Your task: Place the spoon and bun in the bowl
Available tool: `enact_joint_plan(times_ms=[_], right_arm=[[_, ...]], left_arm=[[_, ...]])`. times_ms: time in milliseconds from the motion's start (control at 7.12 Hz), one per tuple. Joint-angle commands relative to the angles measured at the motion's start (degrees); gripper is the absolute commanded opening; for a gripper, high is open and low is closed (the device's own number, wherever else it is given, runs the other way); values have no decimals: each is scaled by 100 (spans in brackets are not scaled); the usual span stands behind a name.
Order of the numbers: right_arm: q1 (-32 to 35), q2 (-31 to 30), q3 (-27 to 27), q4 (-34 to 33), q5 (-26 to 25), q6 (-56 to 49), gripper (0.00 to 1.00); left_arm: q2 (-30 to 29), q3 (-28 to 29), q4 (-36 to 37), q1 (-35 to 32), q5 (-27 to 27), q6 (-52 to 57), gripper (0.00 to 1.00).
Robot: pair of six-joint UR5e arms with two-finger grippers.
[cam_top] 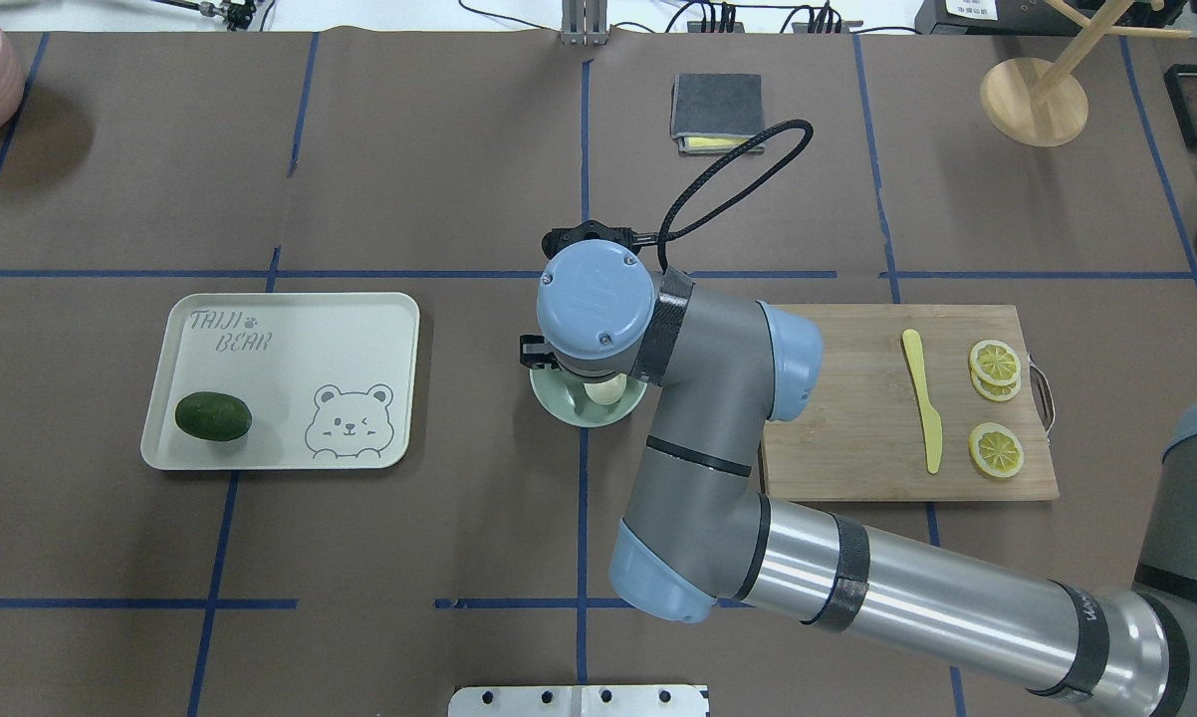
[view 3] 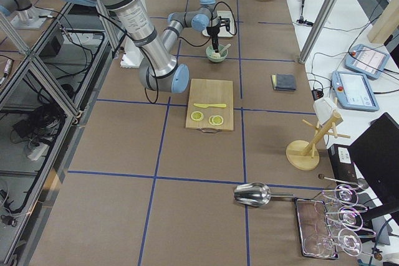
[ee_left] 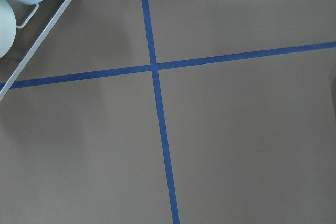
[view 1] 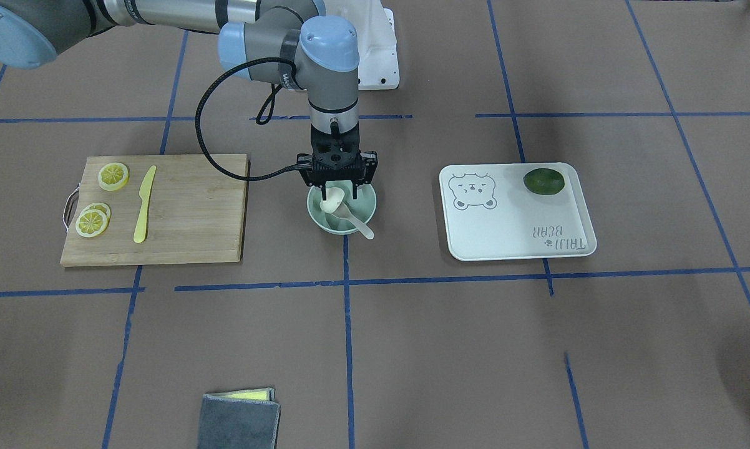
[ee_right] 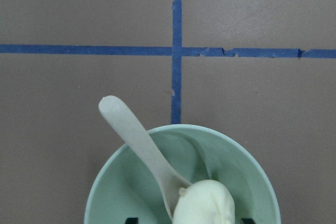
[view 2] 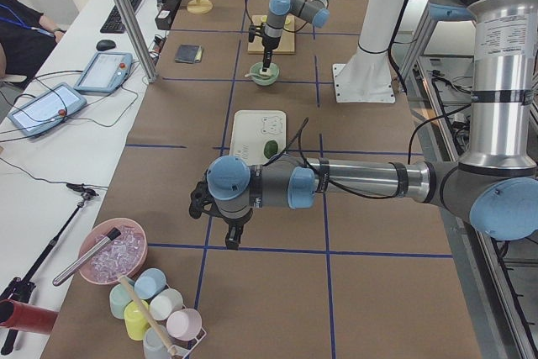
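Observation:
The pale mint-green bowl point(view 1: 317, 219) stands at the table's middle. The off-white spoon point(view 1: 364, 231) lies in it, scoop down and handle over the rim. The white bun point(view 1: 332, 201) rests in the bowl on the spoon's scoop. My right gripper point(view 1: 337, 192) hangs straight down over the bowl, jaws open, with one finger on each side of the bun and a gap to each. The right wrist view shows the bowl point(ee_right: 105, 198), spoon point(ee_right: 131, 129) and bun point(ee_right: 205, 203). My left gripper point(view 2: 234, 237) shows only in the exterior left view, far from the bowl. It is open.
A wooden cutting board point(view 1: 188, 212) with lemon slices point(view 1: 113, 176) and a yellow knife point(view 1: 144, 202) lies on the bowl's right-arm side. A white bear-print tray point(view 1: 512, 231) holding a green fruit point(view 1: 543, 181) lies on the other side. A folded grey cloth point(view 1: 238, 419) sits at the far edge.

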Motion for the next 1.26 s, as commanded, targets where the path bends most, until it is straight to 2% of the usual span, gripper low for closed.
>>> enact_joint_plan(times_ms=[0, 140, 281, 561, 702, 842, 1123], right_arm=[[338, -46, 60, 15, 325, -294, 100], [776, -185, 95, 41, 920, -931, 100], [1285, -622, 321, 189, 1491, -1703, 100], [2488, -1685, 866, 446, 2914, -3303, 100], [3069, -2255, 982, 446, 3425, -4338, 100], [3553, -2879, 1000, 454, 3544, -5409, 100], [4843, -4013, 1035, 446, 3466, -7197, 100]], left_arm=[[-6, 0, -138, 0, 7, -8, 100], [-6, 9, -243, 0, 24, -17, 100], [-6, 44, -244, 0, 59, -17, 100], [-15, 27, -236, 18, 86, -17, 100], [2, 53, -236, 18, 95, -25, 100], [29, 53, -236, 18, 104, -26, 100], [20, 1, -236, 27, 348, -26, 100]])
